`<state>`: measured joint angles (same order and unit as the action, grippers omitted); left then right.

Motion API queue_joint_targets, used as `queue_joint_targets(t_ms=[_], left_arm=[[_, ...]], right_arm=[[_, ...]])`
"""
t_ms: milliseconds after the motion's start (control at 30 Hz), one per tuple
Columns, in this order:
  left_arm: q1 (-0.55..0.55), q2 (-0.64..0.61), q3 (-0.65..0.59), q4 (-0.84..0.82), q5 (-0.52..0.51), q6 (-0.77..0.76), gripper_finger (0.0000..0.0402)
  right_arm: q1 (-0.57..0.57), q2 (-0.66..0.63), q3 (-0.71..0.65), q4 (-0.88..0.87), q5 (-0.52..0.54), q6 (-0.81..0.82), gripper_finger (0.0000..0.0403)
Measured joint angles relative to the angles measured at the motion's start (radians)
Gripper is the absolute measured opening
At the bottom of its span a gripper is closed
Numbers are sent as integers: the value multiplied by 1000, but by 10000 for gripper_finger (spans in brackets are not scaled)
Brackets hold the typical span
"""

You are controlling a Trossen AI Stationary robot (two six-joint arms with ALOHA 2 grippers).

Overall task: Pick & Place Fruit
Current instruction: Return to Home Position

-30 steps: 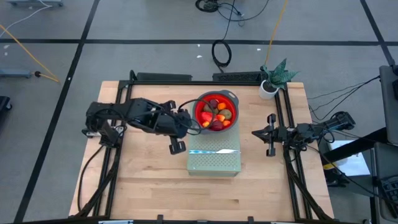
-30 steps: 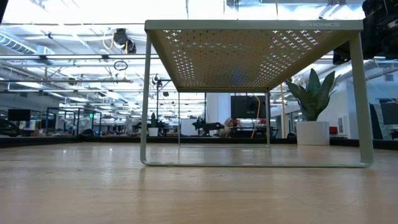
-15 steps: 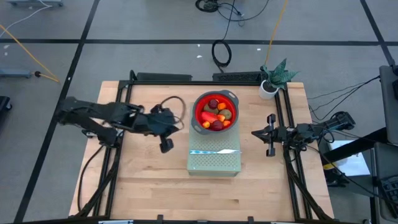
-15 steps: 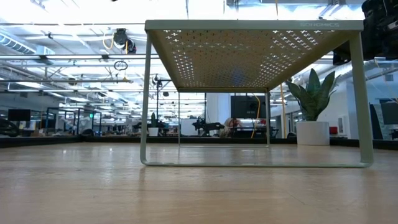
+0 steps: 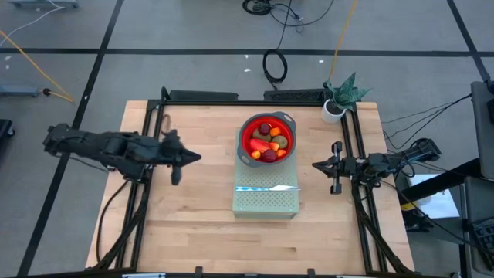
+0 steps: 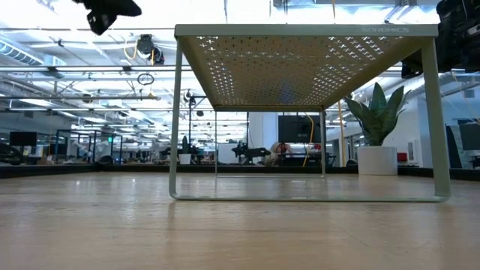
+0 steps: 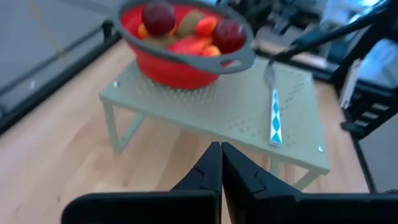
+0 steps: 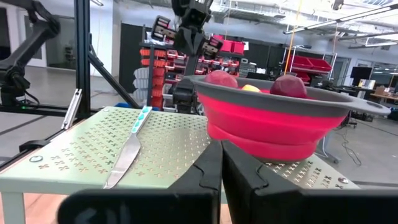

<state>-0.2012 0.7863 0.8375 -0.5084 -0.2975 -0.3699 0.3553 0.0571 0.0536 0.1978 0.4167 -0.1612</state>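
Fruit (image 5: 268,142) lies heaped in the red bowl (image 7: 168,73) with the grey rim. The elongated red-orange fruit (image 5: 264,144) lies across the middle, with the two dark red balls (image 5: 265,128) at the far and near edges. A brown-green oval (image 5: 283,143) sits towards the right side, and tiny orange balls (image 5: 275,133) are tucked in between. The bowl stands on the far half of a pale green perforated shelf (image 5: 266,204) set near the middle of the wooden table (image 5: 193,228). A thin knife (image 5: 266,187) with a light-blue and white patterned handle lies flat on the shelf just in front of the bowl, crosswise and apart from it. In the low view, faint lettering (image 6: 386,30) runs along the shelf's front rail near its right end, too small to read. The left gripper (image 5: 194,157) hangs over the table's left part, well apart from the shelf and pointing towards it. Its fingers (image 7: 211,171) are clenched together on nothing. The right gripper (image 5: 318,164) rests at the table's right side, level with the shelf and aimed at it. Its fingers (image 8: 211,168) are likewise pressed together and empty. A potted plant (image 5: 340,100) in a white pot stands at the table's far right corner.
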Motion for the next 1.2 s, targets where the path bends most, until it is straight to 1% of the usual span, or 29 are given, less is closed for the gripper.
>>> queue_joint_targets(t_ms=[133,200,467,533,633,800,967,1067,1200], left_arm=[[0,-158,-150,148,18,75,4],[0,-227,-215,188,27,100,2],[0,-479,-430,295,36,111,3],[0,-531,-480,346,61,131,2],[0,-594,-559,442,127,155,6],[0,-648,-685,520,190,140,2],[0,-664,-782,589,193,135,2],[3,-665,-821,617,193,158,4],[23,-664,-825,590,205,179,3]], right_arm=[[0,0,0,0,0,0,0],[0,0,0,0,0,0,0],[0,0,0,0,1,0,0],[0,0,0,0,1,0,0],[0,0,0,0,1,0,0],[0,0,0,0,1,6,0],[0,0,0,0,-1,117,0],[0,0,0,0,-1,170,0],[0,0,0,-2,-1,151,0]])
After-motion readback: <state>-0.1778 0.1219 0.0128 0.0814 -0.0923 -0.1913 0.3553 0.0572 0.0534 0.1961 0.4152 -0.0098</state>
